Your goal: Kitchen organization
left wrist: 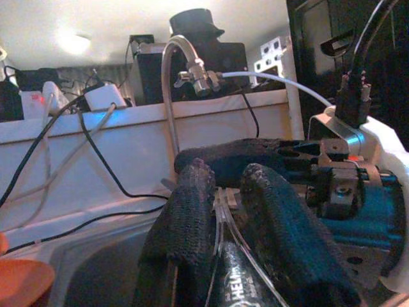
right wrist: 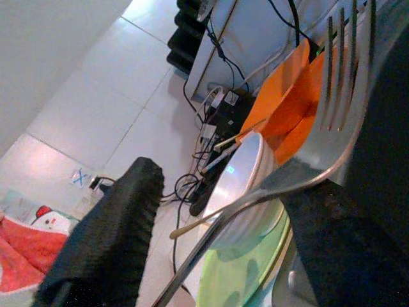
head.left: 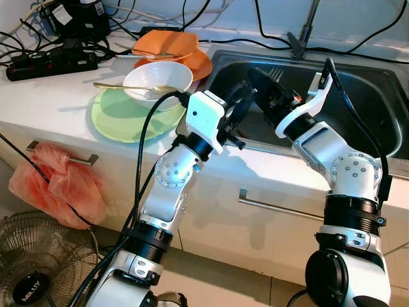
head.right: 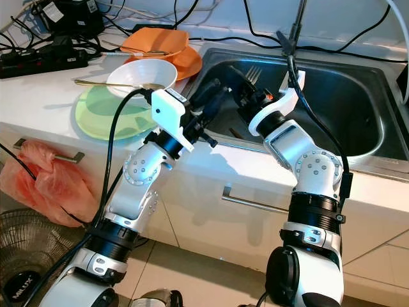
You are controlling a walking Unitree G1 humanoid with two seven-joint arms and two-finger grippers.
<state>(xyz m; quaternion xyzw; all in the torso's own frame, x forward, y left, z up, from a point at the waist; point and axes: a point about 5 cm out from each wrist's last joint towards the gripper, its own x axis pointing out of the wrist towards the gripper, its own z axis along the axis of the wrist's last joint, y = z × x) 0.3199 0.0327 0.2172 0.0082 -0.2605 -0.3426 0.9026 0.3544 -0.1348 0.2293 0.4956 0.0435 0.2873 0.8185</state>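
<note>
Brushed stainless-steel sink basin (head.left: pixel 358 96) has a dull satin finish; the polished silver metal fork (right wrist: pixel 332 121) is smooth and reflective. The round glossy white bowl (head.left: pixel 167 75) and round pale green plate (head.left: pixel 115 118) look glazed and smooth. The crumpled pink plastic bag (head.left: pixel 61 182) is thin and slightly shiny; the black gripper finger pads (left wrist: pixel 192 217) are rough and matt.

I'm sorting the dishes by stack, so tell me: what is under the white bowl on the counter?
The white bowl sits on a green plate, with a gold spoon resting across it. Whatever lies under the bowl's base is covered.
</note>
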